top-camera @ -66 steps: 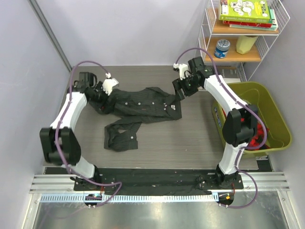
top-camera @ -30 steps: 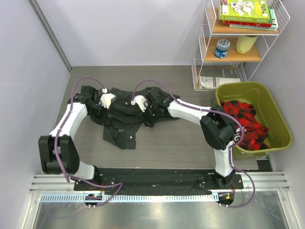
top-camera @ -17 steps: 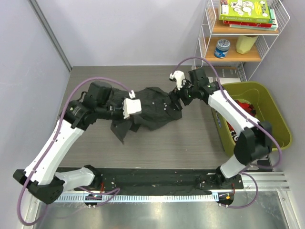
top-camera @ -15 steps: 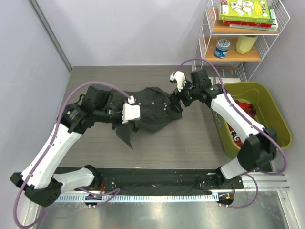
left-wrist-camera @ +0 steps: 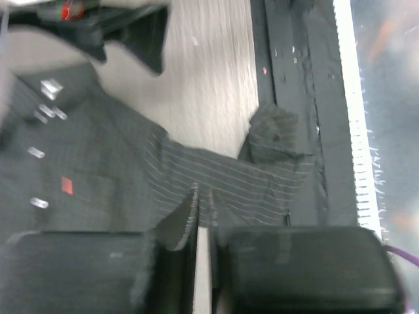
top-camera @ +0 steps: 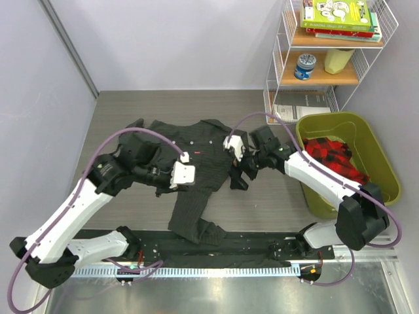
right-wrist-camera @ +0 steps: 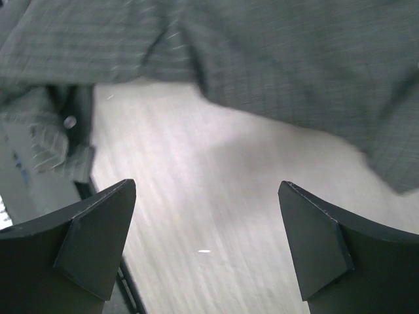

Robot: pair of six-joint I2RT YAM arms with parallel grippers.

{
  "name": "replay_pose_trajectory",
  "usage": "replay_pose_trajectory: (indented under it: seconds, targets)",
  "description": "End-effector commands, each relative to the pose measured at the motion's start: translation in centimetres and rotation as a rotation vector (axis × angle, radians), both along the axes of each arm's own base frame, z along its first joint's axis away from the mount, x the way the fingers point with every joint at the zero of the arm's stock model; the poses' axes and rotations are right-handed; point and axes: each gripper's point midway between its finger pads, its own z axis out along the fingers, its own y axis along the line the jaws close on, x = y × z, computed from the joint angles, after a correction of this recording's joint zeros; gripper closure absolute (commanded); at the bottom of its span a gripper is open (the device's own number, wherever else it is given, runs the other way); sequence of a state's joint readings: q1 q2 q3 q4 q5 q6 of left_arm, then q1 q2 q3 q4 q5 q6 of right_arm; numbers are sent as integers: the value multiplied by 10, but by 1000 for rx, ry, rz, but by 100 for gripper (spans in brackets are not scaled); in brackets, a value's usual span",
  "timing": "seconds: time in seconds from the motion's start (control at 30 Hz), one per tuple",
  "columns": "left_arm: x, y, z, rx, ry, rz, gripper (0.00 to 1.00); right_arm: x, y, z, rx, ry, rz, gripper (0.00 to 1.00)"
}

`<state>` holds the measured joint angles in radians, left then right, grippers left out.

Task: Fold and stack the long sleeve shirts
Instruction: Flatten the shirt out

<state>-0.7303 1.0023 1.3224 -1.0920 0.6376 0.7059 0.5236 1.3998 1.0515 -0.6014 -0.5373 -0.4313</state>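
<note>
Fingers (left-wrist-camera: 85, 275) of left gripper (left-wrist-camera: 203, 226) closed but empty above dark pinstriped long-sleeve cloth shirt (top-camera: 196, 149); right gripper (right-wrist-camera: 206, 190) now wide, empty, cloth released. We judge shirt, spread flatter on grey table (top-camera: 275, 199), nears folding.

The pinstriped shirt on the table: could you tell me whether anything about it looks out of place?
Yes: one sleeve of the shirt trails to the near edge, its cuff lying on the black base strip rather than the tabletop.

My lab cell; plain partition walls (top-camera: 183, 46) at top, aluminium rail (top-camera: 216, 252) at bottom, wire shelf (top-camera: 325, 73) upper right.
</note>
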Motion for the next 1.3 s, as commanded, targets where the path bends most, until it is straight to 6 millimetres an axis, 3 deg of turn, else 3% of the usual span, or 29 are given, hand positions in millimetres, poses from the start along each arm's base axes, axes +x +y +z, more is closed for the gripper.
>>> replay_pose_trajectory:
  seconds: [0.0, 0.03, 0.07, 0.13, 0.17, 0.23, 0.27, 0.3, 0.33, 0.37, 0.43, 0.63, 0.67, 0.7, 0.77, 0.8, 0.83, 1.0, 1.03, 1.07, 1.2, 1.27]
  targets:
    - [12, 6, -37, 67, 123, 120, 84, -7, 17, 11, 60, -108, 27, 6]
    - [16, 5, -37, 36, 138, 132, 77, -10, 20, 2, 44, -110, 46, 7]
    - [34, 15, -39, 11, 153, 217, 72, -8, 23, -3, 17, -137, 52, 9]
    - [54, 21, -39, -66, 236, 316, 60, -18, 47, -9, 0, -195, 144, 11]
    - [77, 41, -37, -107, 268, 436, 56, -17, 53, -21, -46, -214, 157, 11]
    - [97, 55, -36, -161, 372, 525, 46, -22, 72, -31, -89, -296, 224, 11]
    - [112, 75, -37, -186, 398, 612, 45, -20, 76, -44, -127, -305, 240, 11]
    - [119, 84, -39, -193, 423, 651, 42, -11, 78, -46, -158, -355, 219, 10]
    - [127, 90, -45, -191, 459, 669, 41, -15, 84, -51, -165, -370, 240, 10]
    - [135, 111, -47, -218, 491, 746, 40, -14, 87, -59, -178, -376, 254, 9]
    - [149, 134, -56, -238, 535, 817, 35, -15, 96, -60, -185, -414, 266, 5]
    - [163, 173, -81, -225, 569, 913, 29, -32, 130, -66, -208, -544, 355, 1]
    - [164, 178, -86, -211, 574, 931, 29, -34, 134, -69, -209, -543, 361, 3]
    - [166, 186, -95, -174, 559, 960, 29, -36, 140, -69, -199, -546, 366, 15]
    - [165, 193, -102, -116, 533, 966, 30, -22, 141, -67, -235, -566, 299, 43]
    - [164, 199, -105, -61, 449, 910, 32, -17, 136, -65, -245, -554, 276, 75]
    - [151, 202, -112, 3, 456, 885, 32, -14, 136, -45, -211, -552, 235, 97]
    - [144, 234, -147, 252, 289, 748, 37, -3, 87, 14, -145, -452, 111, 99]
    - [146, 238, -154, 285, 258, 710, 39, 13, 69, 24, -139, -448, 51, 99]
    - [151, 244, -158, 308, 234, 702, 39, 16, 58, 47, -94, -475, 9, 99]
    - [158, 239, -170, 287, 229, 626, 38, 38, 8, 85, -54, -533, -121, 99]
    - [161, 235, -172, 253, 243, 630, 37, 52, -17, 88, -65, -537, -194, 99]
